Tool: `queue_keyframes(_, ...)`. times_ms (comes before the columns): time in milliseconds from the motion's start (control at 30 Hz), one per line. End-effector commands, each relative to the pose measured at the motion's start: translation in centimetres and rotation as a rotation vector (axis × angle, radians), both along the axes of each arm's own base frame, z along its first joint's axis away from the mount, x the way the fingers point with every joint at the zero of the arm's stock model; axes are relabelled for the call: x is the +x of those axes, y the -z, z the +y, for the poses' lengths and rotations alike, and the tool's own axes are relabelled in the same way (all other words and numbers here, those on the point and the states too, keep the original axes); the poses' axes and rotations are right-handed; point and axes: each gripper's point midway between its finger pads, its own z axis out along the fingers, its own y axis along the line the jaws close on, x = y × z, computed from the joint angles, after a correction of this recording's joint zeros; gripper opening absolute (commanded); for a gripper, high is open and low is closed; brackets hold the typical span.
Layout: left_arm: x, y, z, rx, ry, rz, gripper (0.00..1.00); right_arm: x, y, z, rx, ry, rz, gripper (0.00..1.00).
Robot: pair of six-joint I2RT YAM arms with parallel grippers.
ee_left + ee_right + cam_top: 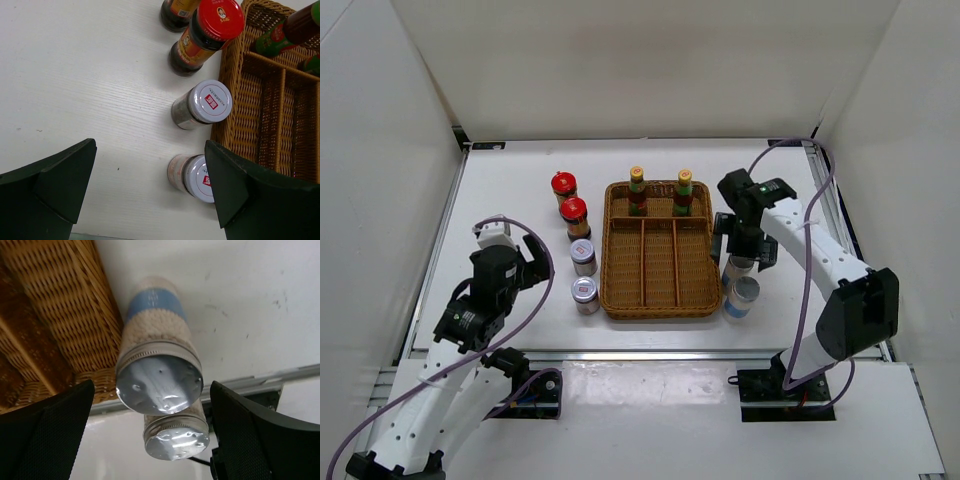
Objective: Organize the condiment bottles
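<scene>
Centre frame, the wicker tray [655,313] holds two yellow-capped bottles [637,190] in its top compartment. Red-capped jars [574,213] and silver-lidded jars [585,294] stand in a column just left of it. The right gripper [745,245] hangs spread wide over the blue-labelled jars [744,297] at the tray's right edge; the left gripper [150,147] is spread too

— What stands on the white table [510,200]?
— A brown wicker tray [657,313] sits near its middle. Along the tray's left side four jars stand upright in a row: the far red-capped jar [563,186], the second red-capped jar [574,215], then the far white-lidded jar [583,255] and the near white-lidded jar [585,294].
— And to the right?
— The far blue-labelled jar [155,330] and the near blue-labelled jar [744,296], both silver-lidded, stand close together just beside the tray's near right corner.
</scene>
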Motion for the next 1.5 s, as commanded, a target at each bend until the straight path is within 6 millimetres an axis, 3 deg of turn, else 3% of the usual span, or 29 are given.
queue_keyframes(0,0.0,0.2,-0.5,0.007,0.041,-0.003,1.0,-1.7,-0.1,0.6,0.06,0.03,0.018,0.99)
queue_keyframes(200,-0.2,0.1,-0.9,0.034,0.088,-0.008,1.0,-1.8,2.3,0.5,0.032,0.023,0.069,0.99)
queue_keyframes(333,-0.2,0.4,-1.0,0.048,0.106,-0.007,1.0,-0.7,3.1,1.2,0.047,0.021,0.06,0.98)
queue_keyframes(500,-0.2,0.4,-1.1,0.051,0.119,-0.005,1.0,0.9,3.8,0.6,-0.004,0.018,0.045,0.94)
queue_keyframes(633,-0.3,0.2,-1.2,0.052,0.134,-0.012,1.0,1.3,4.2,0.4,-0.018,0.028,0.053,0.81)
queue_keyframes(733,-0.3,0.2,-0.9,0.05,0.109,-0.015,1.0,1.3,3.9,-0.4,-0.041,0.042,0.041,0.65)
queue_keyframes(833,-0.2,0.2,-0.8,0.038,0.092,-0.017,1.0,1.7,2.7,-1.3,-0.081,0.052,-0.001,0.46)
queue_keyframes(867,-0.2,0.1,-0.6,0.043,0.081,-0.018,1.0,1.9,1.9,-1.5,-0.086,0.055,-0.021,0.33)
queue_keyframes(1000,-0.2,0.5,-0.4,0.025,0.044,-0.013,1.0,3.2,-1.6,-2.0,-0.099,0.071,-0.122,0.08)
queue_keyframes(1067,-0.2,0.5,-0.4,0.025,0.044,-0.013,1.0,4.4,-4.0,-1.5,-0.081,0.064,-0.202,0.0)
queue_keyframes(1167,-0.1,0.5,-0.4,0.017,0.04,-0.013,1.0,6.0,-6.5,0.1,-0.033,0.018,-0.28,0.0)
queue_keyframes(1300,-0.1,0.5,-0.4,0.006,0.034,-0.013,1.0,7.6,-8.0,3.6,0.047,-0.056,-0.327,0.0)
queue_keyframes(1467,-0.1,0.5,-0.3,0.01,0.026,-0.015,1.0,8.9,-6.2,7.5,0.112,-0.131,-0.296,0.0)
